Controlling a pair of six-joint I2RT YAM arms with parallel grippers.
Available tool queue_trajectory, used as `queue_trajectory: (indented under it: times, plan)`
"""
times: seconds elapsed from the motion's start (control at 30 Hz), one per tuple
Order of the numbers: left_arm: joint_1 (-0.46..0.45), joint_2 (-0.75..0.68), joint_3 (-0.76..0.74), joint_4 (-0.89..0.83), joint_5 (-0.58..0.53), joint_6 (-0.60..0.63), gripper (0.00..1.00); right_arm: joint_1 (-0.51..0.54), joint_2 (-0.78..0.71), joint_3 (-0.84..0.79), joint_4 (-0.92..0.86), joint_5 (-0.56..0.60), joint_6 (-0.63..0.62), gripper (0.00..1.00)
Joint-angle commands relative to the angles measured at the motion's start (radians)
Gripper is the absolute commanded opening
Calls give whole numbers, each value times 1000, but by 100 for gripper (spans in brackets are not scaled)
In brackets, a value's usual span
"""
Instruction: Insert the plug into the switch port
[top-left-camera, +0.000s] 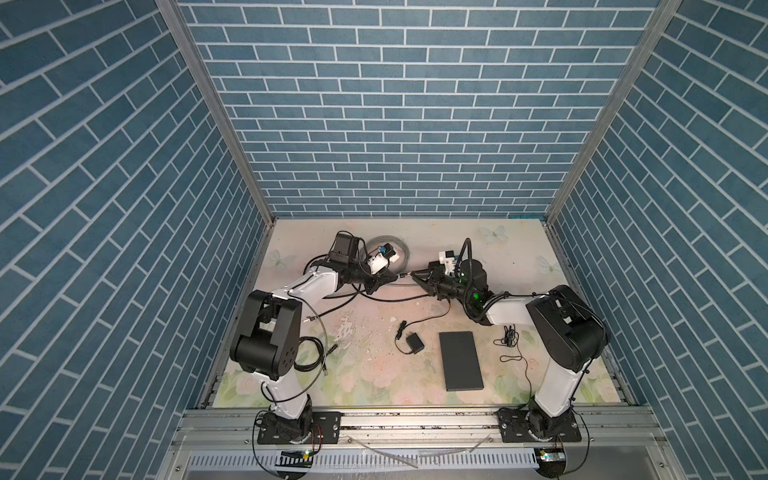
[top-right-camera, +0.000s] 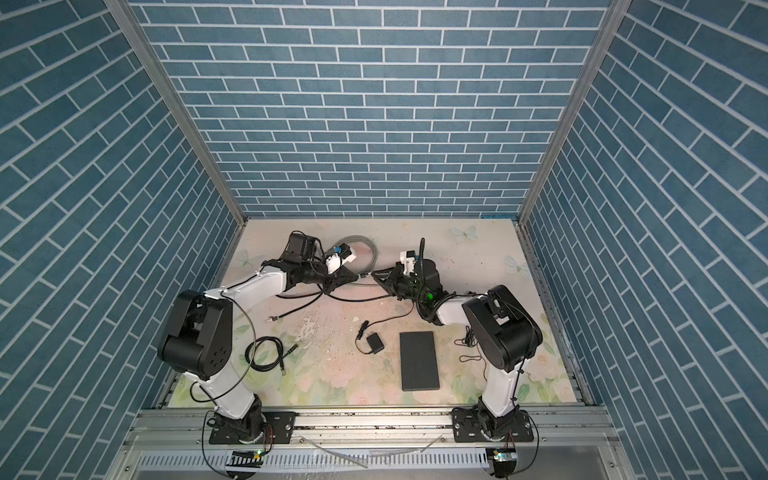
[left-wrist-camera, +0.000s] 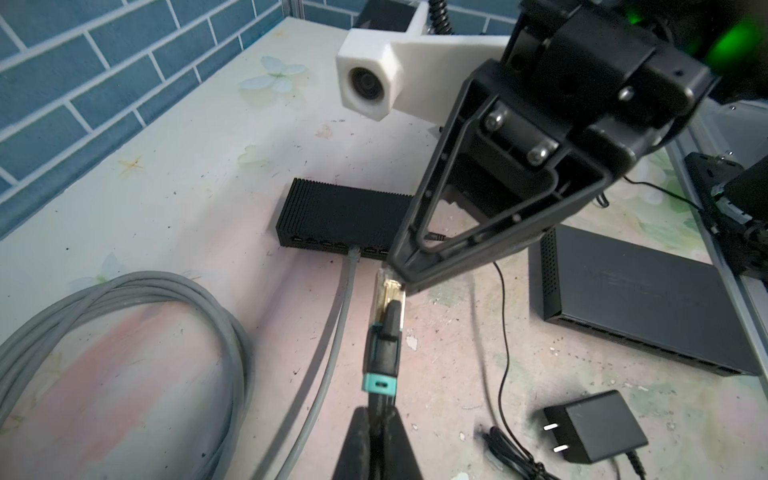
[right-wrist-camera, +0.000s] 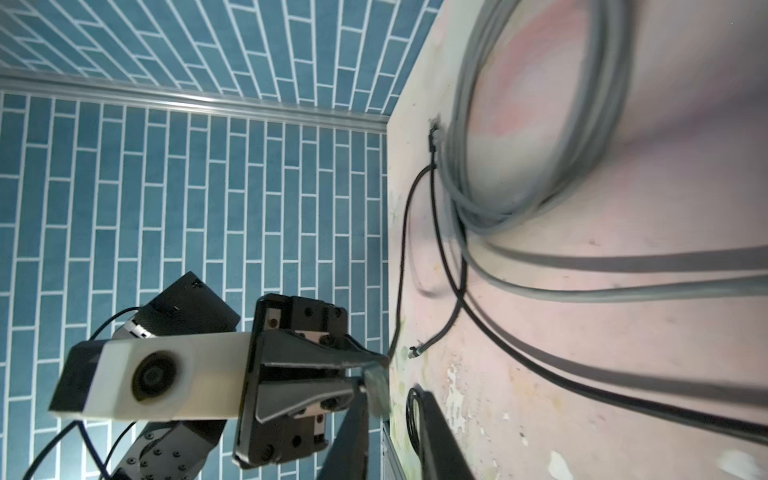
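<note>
RJ45 plug: clear shell, gold contacts showing at the nose, a black boot behind it and a teal collar at the boot's rear. It looks small, rigid and glossy. It sits just below centre of the left wrist frame, nose pointing up-frame toward the ribbed black switch. In a top view it is the pale speck between the two claws, in the upper middle of the tabletop. Left gripper, bottom centre, is clamped on the black cable just behind the teal collar. Right gripper has its tip against the plug's nose. In the right wrist view its jaws show a gap, so I read them as parted rather than pinching; low confidence, since that view is blurred. Step in hand, by my judgement: the left arm takes over the hold, then lines up on a port. The port row has a grey cable in one socket, with free sockets on either side. To do it well: clear the right claw off the nose and match the latch side to the socket. Keep the nose square, because a grip on flexible cable lets the plug droop or swivel. Advance straight and miss the grey lead. A larger flat switch lies at frame right; I cannot tell which unit is meant.
</note>
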Motion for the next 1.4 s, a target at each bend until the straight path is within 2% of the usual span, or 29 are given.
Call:
queue_trajectory:
  times: [0.0, 0.17, 0.3, 0.4, 0.57, 0.7, 1.03, 1.27, 1.37]
  plan:
    - [-7, 51, 93, -143, -76, 68, 0, -106, -117, -35, -184, -19, -161, 28]
    - [-51, 150, 195, -169, -251, -4, 1, -209, -226, 67, -617, 59, -504, 36]
    - [-121, 247, 312, -214, -349, -22, 2, -257, -199, 151, -727, 79, -636, 39]
    - [-151, 330, 415, -228, -356, -66, 2, -271, -156, 201, -753, 104, -706, 40]
    - [-194, 510, 689, -475, -443, -39, 3, -273, -82, 265, -767, 119, -781, 43]
    - [-215, 599, 817, -575, -505, -41, 3, -273, -13, 307, -760, 98, -827, 45]
    - [-239, 627, 864, -582, -485, -67, 3, -272, 123, 385, -745, -5, -876, 47]
    - [-282, 666, 941, -607, -510, -113, 3, -273, 169, 429, -835, 6, -946, 48]
    - [-297, 658, 929, -604, -532, -133, 3, -274, 181, 454, -908, 43, -995, 48]
